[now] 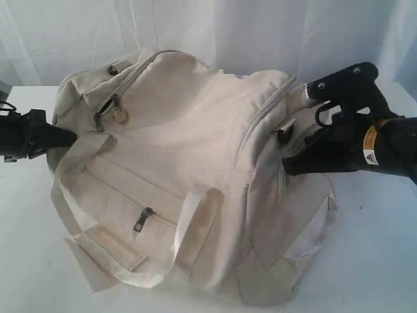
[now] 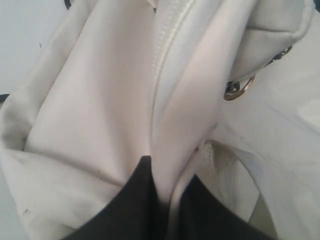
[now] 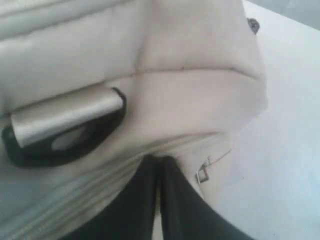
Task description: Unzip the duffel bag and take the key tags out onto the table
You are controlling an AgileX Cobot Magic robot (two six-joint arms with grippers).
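Observation:
The cream duffel bag (image 1: 189, 130) lies on the white table (image 1: 371, 261), and the top left zip is partly open. My left gripper (image 1: 70, 137) is at the bag's left end. In the left wrist view this gripper (image 2: 167, 172) is shut on a fold of the bag's fabric (image 2: 100, 100) beside a zip seam (image 2: 165, 45). My right gripper (image 1: 287, 166) is at the right end. Its fingers (image 3: 160, 159) are pressed together, tips against the zip line of the bag (image 3: 200, 75), with a small metal loop (image 3: 202, 174) just beside them. The key tags are hidden.
A round ring pull (image 1: 121, 116) hangs from the top left zip, also visible from the left wrist (image 2: 239, 90). A front pocket has a dark zip pull (image 1: 143, 218). A black D-ring with a grey strap (image 3: 65, 140) sits near my right fingers. A white curtain (image 1: 260, 32) backs the table.

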